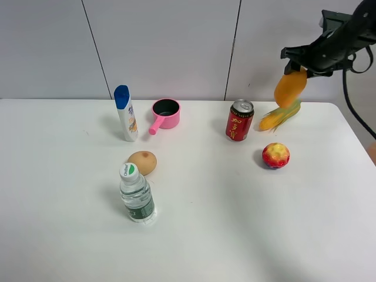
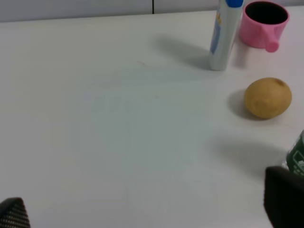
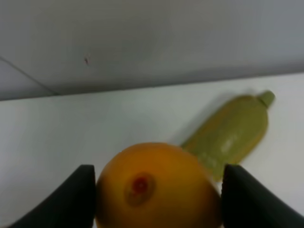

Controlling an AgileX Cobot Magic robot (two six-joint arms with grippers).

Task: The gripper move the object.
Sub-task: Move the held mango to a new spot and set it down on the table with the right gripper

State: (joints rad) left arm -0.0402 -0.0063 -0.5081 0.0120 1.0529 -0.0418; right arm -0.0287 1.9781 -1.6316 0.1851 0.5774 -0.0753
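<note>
**Ann:** The right tool (image 1: 298, 70) has the mango (image 1: 290, 88) pinched between its two fingers, well clear of the surface (image 1: 194, 235). It hangs over the far right corner, above a yellow-green vegetable (image 1: 281, 116).

**Raj:** The wrist view shows the grip. The black fingers (image 3: 71, 199) press on either flank of the fruit, and a reddish spot on its end faces the camera. The hold looks to be near one end, with the long body dangling below.

**Ann:** That's the worry. A smooth, rounded skin like that probably slides easily. With most of the weight under the pinch, it could swing or slip out.

**Raj:** It's likely fairly heavy for its size, too, and a ripe one would give under pressure. Squeeze hard and it bruises. A hold across the widest middle would be safer, I'd judge.

**Ann:** And where to set it down? The red can (image 1: 239, 120) and the apple (image 1: 275, 155) stand close by on the surface — room looks tight on that side.

**Raj:** Now the left tool (image 2: 147, 209) — its fingers are spread wide with nothing between them, high over the surface near the potato (image 2: 267, 98).
</note>
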